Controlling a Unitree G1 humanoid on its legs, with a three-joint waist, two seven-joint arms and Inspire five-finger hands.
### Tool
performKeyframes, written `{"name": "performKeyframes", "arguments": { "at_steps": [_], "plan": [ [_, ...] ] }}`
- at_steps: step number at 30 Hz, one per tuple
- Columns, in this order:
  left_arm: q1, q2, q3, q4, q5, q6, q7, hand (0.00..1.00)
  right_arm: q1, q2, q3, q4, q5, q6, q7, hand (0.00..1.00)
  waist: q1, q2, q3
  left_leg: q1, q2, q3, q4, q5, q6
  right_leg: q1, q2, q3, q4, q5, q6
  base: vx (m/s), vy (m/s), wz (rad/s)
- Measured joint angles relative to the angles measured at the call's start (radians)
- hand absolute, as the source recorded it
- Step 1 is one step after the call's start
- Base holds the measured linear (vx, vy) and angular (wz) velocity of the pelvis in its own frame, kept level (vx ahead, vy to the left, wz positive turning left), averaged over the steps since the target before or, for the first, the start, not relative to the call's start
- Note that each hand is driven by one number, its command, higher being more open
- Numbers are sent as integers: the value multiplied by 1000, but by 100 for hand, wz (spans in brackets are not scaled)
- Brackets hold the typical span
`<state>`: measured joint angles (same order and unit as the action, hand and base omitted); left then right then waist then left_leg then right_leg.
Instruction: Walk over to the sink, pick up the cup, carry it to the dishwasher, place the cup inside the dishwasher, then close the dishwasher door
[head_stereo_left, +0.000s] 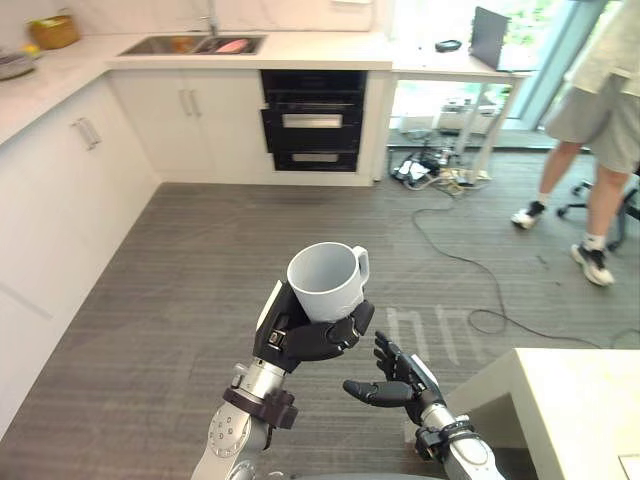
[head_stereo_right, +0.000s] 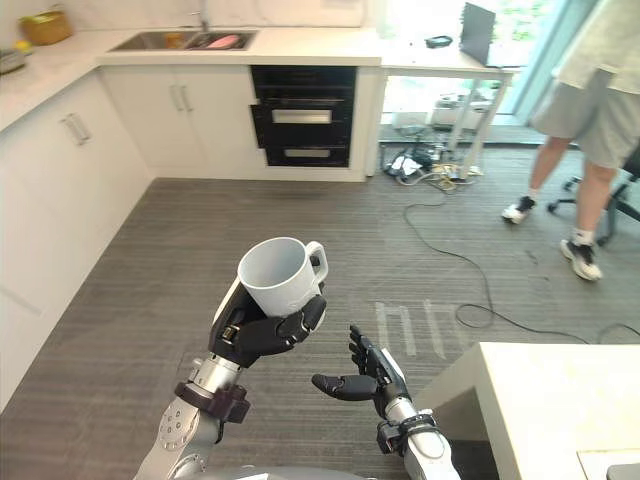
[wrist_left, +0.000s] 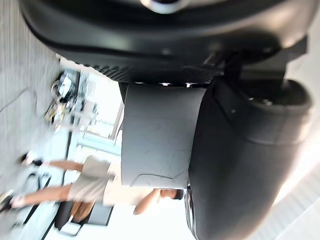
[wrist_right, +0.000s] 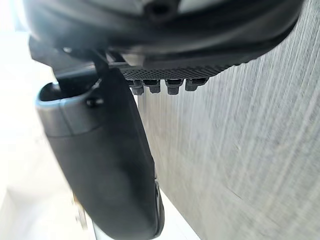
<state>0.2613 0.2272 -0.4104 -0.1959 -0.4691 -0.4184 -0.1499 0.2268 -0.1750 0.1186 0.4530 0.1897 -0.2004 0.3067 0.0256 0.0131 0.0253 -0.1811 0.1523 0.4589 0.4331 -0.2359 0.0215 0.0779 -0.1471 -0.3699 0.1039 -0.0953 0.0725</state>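
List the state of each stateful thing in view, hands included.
cup: upright, empty, held in the left hand
left hand: shut on the cup
right hand: open, holding nothing
dishwasher: door looks partly open
cabinet doors: shut

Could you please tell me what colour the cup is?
The cup in the left hand is plain white, clearest in the left eye view.
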Motion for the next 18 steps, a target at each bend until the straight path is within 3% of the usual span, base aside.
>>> {"name": "performKeyframes", "arguments": {
  "at_steps": [2,3,4,5,6,7,8,9,12,13,15,18],
  "plan": [
    [-11,-11,12,-3,-2,1,-6,0,5,-9,-9,-4,2,0,0,100,2,3,2,-3,127,84,141,-16,-13,17,-40,-75,37,-2,24,-102,231,87],
    [-23,-24,10,-8,-3,3,-18,0,20,-22,-21,-27,4,-2,-2,100,-14,31,-9,-1,161,83,100,55,-54,26,-55,-134,79,-22,59,-89,287,129],
    [-39,-30,9,-8,-5,5,-29,0,19,-29,-33,-30,5,-3,-5,100,-24,44,-9,-8,118,66,72,44,-44,28,-79,-158,98,-38,70,-105,338,175],
    [-73,-24,9,-7,-27,17,-51,0,16,-17,-47,-28,8,-3,-27,100,-38,21,-6,-19,18,14,-25,79,5,26,-126,-184,107,-55,57,-97,282,161],
    [-85,-21,8,-6,-33,21,-56,0,15,-15,-51,-26,9,-4,-30,100,-49,4,-13,-10,-24,2,-95,65,14,27,-136,-186,95,-46,41,-52,339,179],
    [-101,-10,14,-8,-55,23,-61,0,-1,4,-50,-19,9,-7,-36,100,-32,-14,1,13,-9,114,-65,34,26,45,-172,-213,69,-2,69,-5,222,126],
    [-111,-20,21,2,-70,25,-62,0,-21,-2,-51,-13,9,-10,-40,100,-24,21,23,15,13,113,-23,41,37,55,-182,-229,114,5,83,10,228,95],
    [-113,-24,21,11,-74,31,-62,0,-29,0,-52,-3,8,-10,-46,100,-14,26,31,19,3,99,-15,42,43,55,-201,-230,148,10,86,-48,231,69],
    [-102,-2,11,15,-81,41,-76,0,-41,27,-30,-2,14,-13,-61,100,-4,15,37,29,-93,1,-42,26,74,33,-290,-193,316,14,53,-71,323,88],
    [-101,0,10,15,-80,41,-77,0,-51,36,-27,-4,14,-13,-70,100,-4,9,46,35,-124,-32,-65,29,78,-1,-283,-114,377,-25,27,-35,194,90],
    [-101,4,10,15,-80,41,-78,0,-50,44,-23,-6,14,-13,-79,100,-6,8,51,52,-149,-71,-90,33,71,-49,-225,19,438,-72,49,-24,117,75],
    [-102,20,13,12,-78,41,-77,0,-49,44,7,-19,13,-14,-103,100,2,-1,52,97,-172,-78,-109,33,73,-69,-159,49,404,-83,52,-20,98,38]
  ]
}}
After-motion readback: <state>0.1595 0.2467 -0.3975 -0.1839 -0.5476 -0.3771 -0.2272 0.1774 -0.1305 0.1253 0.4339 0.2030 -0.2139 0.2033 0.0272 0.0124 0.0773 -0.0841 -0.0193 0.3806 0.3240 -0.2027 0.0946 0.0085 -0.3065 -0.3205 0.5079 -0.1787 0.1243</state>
